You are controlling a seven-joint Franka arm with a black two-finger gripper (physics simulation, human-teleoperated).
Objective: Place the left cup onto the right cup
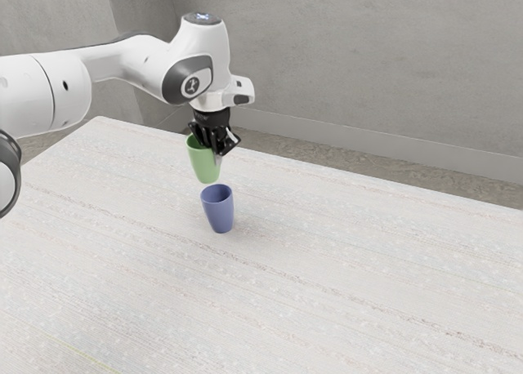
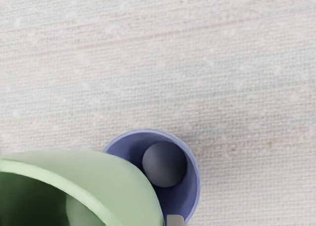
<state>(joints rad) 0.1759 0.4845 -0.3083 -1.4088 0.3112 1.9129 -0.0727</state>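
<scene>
Hanging tilted from the gripper (image 1: 216, 144) in the exterior view, the green cup (image 1: 203, 165) is off the table (image 1: 368, 276), with the black fingers pinched close on its rim wall. The blue cup (image 1: 217, 208) stands upright just below, at about five o'clock from it. The arm's grey joint cap (image 1: 189, 82) bears a white emblem, too small to read. In the wrist view the green cup (image 2: 89, 181) overlaps the blue cup (image 2: 190, 186), and a dark grey round shape (image 2: 164, 164) shows inside the blue one.

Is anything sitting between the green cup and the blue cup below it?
Nothing. In the exterior view the green cup, gripped by the tool, hangs just above the blue cup, with no object between them.
</scene>
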